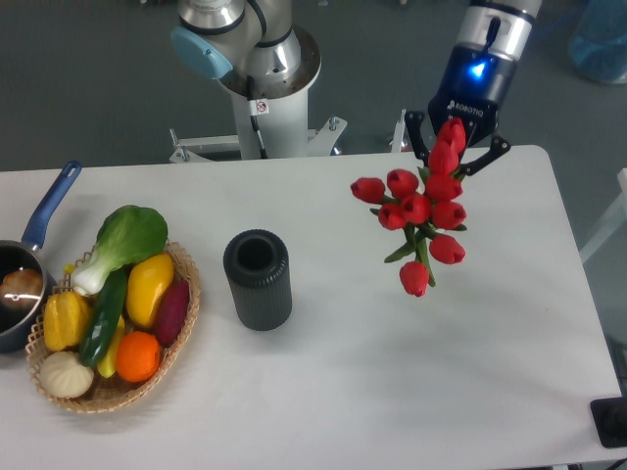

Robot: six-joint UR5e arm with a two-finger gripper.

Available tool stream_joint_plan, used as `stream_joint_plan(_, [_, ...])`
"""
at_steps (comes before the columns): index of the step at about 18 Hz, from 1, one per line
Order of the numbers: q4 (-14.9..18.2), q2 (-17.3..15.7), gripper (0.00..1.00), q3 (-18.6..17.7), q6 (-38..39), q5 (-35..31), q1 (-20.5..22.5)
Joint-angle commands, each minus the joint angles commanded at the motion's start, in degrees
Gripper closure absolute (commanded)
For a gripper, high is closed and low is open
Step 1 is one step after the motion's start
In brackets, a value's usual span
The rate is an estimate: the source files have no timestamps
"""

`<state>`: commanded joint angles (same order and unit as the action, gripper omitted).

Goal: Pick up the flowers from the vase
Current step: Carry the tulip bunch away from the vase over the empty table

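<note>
Gripping the flowers (421,211), the claw (456,157) is hanging above the far right part of the table (470,372), its two dark fingers (419,142) showing on either side of the topmost bud. Where exactly the fingers are pinching is hidden behind the red heads, so the hold is probably on the stems or near the bunch's upper end, but that cannot be confirmed. Directly below the claw the bunch is dangling clear of the table, buds fanning out and a few green leaves poking from the middle.

As a judgement, the bunch is looking light and loose: thin stems that are likely bending easily, buds that would be crushing under a hard squeeze, and single stems that could be slipping out if the grip is only catching some of them. Gathering the stems together low down, under the heads, would be the safer place to take hold.

Well off to the left of the claw in the picture and nearer the camera, the vase (258,279) is standing upright and empty, its dark mouth open. Farther out on that side a wicker basket (118,387) of vegetables is sitting, and beyond it a blue-handled saucepan (24,284) at the table's edge.
</note>
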<state>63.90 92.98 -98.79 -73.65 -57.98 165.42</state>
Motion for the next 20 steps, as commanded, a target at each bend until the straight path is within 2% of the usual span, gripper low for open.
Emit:
stream_joint_plan(6, [0.1,3.0,0.94,4.9,-3.3,-12.5,-5.3])
stream_joint_plan(10, [0.1,3.9,0.93,6.2,-2.6,-17.5,-7.5])
stream_joint_plan(13, [0.2,5.4,0.92,9.1,-2.7,-22.1,-10.0])
stream_joint_plan(17, [1.1,8.1,0.91,12.8,-3.2,-30.8,-14.4])
stream_joint_plan(20, [3.3,9.1,0.91,14.9,-3.3,-31.9,-14.9])
